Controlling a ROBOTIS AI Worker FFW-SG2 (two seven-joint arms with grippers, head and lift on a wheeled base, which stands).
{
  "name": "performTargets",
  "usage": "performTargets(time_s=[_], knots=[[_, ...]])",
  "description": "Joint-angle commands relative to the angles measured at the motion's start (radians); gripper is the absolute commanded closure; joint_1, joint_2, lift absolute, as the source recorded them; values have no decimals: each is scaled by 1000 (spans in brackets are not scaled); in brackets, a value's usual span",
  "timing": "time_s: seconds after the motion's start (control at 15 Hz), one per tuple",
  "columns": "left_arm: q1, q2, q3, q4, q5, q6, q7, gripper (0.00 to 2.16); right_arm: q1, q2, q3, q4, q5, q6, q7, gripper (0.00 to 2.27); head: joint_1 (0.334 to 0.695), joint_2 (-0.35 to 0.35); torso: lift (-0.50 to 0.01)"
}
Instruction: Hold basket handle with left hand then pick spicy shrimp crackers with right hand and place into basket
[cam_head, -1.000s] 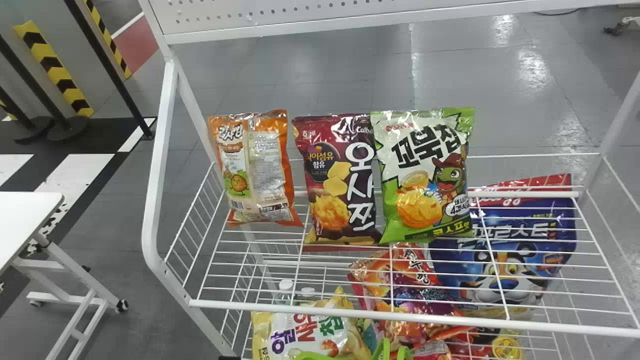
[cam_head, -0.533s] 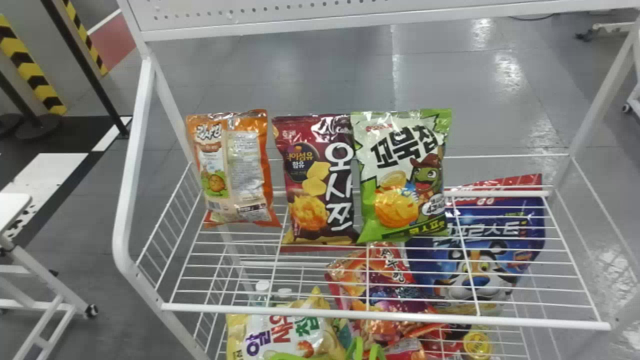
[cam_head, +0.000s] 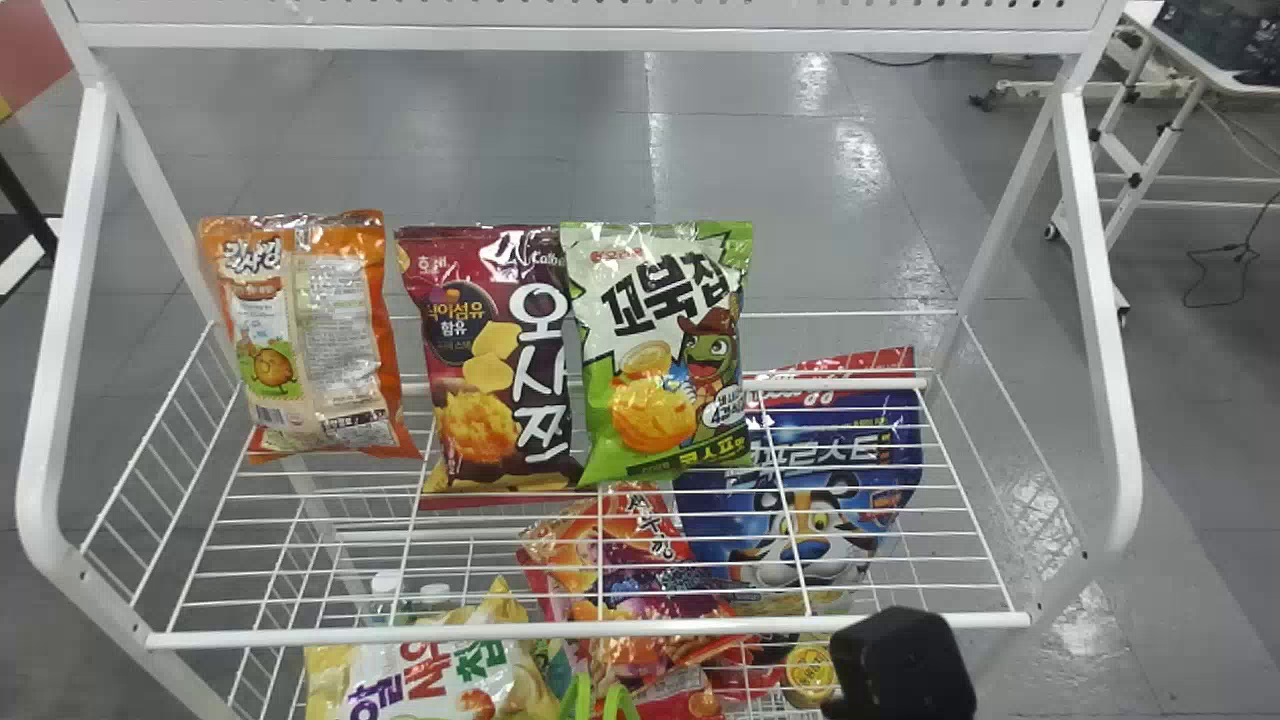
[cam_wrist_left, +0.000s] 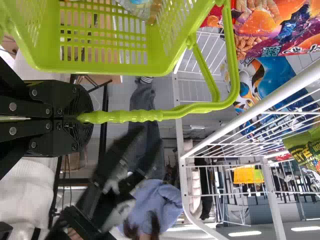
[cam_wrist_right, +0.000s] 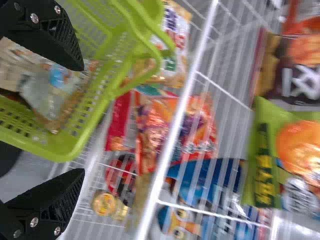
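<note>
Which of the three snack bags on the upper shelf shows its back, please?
The orange bag, at the row's left end: it shows a small-print panel, while the dark red bag and the green bag show large lettering.

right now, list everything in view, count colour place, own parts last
Rack: 1, white, ahead
Orange bag: 1, orange-cream, upper shelf left
Maroon bag: 1, maroon, upper shelf middle
Turtle bag: 1, green-white, right of maroon
Cream bag: 1, cream-yellow, lower shelf left
Bottles: 2, white-capped, behind cream bag
Red-orange bags: several overlapping, lower shelf middle
Blue pouch: 1, blue-red, lower shelf right
Round lid: 1, yellow, near pouch
Basket: 1, green, before rack
Packaging: unclear count, beige-blue, inside basket
Table: 1, white, background right
Left gripper: 1, black, on handle
Right gripper: 1, black, near basket, fingers apart
</note>
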Motion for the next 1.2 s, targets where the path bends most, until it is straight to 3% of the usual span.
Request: performTargets(time_s=[0.0, 0.73, 1.13], knots=[[1, -3, 1, 0, 0, 1, 0, 1895, 4, 1, -31, -13, 0, -162, 9, 90, 695, -34, -37], [-2, -3, -1, 14, -5, 1, -5, 1895, 47, 13, -60, 154, 29, -785, -28, 110, 695, -41, -37], [-2, -3, -1, 29, -3, 1, -18, 1895, 122, 1, -58, 273, 63, -1107, -76, 110, 695, -94, -37]])
